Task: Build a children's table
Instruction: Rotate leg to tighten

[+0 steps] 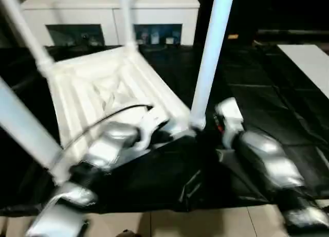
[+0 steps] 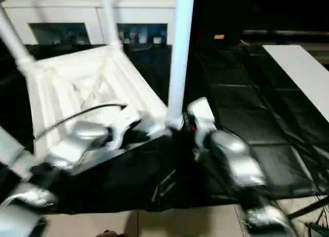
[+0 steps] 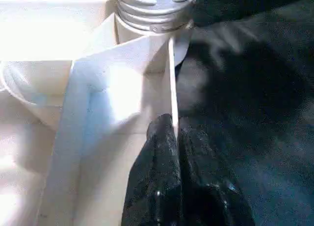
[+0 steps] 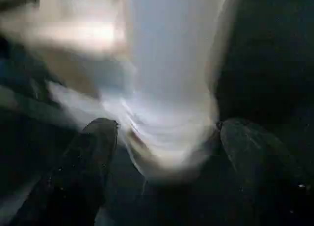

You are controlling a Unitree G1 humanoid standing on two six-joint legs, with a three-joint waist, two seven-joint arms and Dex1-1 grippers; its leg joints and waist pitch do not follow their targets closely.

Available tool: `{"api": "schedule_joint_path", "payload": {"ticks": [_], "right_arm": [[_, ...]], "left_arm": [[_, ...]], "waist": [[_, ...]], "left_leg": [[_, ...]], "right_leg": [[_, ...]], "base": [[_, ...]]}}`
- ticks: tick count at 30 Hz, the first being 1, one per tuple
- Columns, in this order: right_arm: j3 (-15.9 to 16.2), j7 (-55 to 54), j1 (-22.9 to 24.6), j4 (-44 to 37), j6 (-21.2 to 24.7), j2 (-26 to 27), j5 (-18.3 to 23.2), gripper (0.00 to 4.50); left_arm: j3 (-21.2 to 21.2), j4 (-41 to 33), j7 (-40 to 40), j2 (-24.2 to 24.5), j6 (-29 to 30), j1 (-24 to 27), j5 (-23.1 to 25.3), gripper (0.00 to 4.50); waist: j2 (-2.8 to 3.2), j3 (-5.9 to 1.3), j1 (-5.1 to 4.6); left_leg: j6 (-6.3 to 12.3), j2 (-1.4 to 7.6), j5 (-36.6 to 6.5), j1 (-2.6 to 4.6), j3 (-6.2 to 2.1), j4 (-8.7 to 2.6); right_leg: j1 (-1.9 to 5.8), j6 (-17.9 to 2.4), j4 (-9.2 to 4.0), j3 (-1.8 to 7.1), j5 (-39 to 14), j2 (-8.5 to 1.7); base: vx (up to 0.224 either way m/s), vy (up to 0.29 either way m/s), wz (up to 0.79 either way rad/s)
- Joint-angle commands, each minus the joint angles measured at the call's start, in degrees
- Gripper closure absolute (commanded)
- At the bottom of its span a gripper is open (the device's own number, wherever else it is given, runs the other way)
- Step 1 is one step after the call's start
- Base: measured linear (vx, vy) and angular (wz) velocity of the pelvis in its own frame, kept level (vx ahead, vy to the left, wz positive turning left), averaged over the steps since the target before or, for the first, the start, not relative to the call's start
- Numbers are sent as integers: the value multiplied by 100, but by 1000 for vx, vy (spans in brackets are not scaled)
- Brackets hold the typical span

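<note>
The white tabletop lies upside down on a black sheet, ribbed underside up. Its white legs stand in the corner sockets: one at the near right corner, one at the far corner, one at the far left, and one at the near left. My left gripper is shut on the tabletop's thin side rim, just below the near right socket. My right gripper is open, one finger on each side of the near right leg's base.
A white cabinet with glass-fronted compartments stands behind the tabletop. The black sheet covers the floor, with a white panel at the far right. Bare tile floor shows along the near edge.
</note>
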Motion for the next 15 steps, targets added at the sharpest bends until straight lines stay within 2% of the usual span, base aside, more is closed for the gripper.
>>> {"api": "schedule_joint_path", "payload": {"ticks": [1,7,9,11,13,15], "right_arm": [[116,548,33,-298,-29,-195,137,80],[159,988,10,-330,-61,-350,254,80],[139,1049,-45,-285,-35,-294,322,80],[151,1210,-59,-344,41,-258,420,80],[225,1288,-94,-336,80,-249,356,80],[294,1249,-165,-146,-43,-236,216,80]], "left_arm": [[-190,-408,-661,78,-127,-4,-208,450],[-221,-678,-1003,249,56,38,-359,450],[-230,-675,-997,262,16,35,-336,450],[-241,-701,-1034,280,4,48,-349,450],[-243,-730,-1061,277,27,59,-361,450],[-237,-737,-1075,271,31,59,-353,450]], "waist": [[-20,-367,-13],[-27,-353,2],[-56,-353,12],[-43,-353,14],[-61,-354,8],[-50,-361,4]], "left_leg": [[550,348,-655,187,-140,-391],[518,357,-702,193,-116,-397],[526,344,-704,183,-107,-392],[520,340,-739,179,-112,-392],[497,345,-723,168,-118,-398],[496,343,-656,175,-120,-392]], "right_leg": [[216,-1572,-320,212,456,-359],[198,-1688,-318,212,350,-381],[203,-1689,-323,208,314,-388],[209,-1660,-328,207,210,-396],[214,-1629,-326,202,160,-395],[205,-1641,-310,196,226,-388]], "base": [[0,0,0],[0,0,0],[0,0,0],[0,0,0],[0,0,0],[0,0,0]]}}
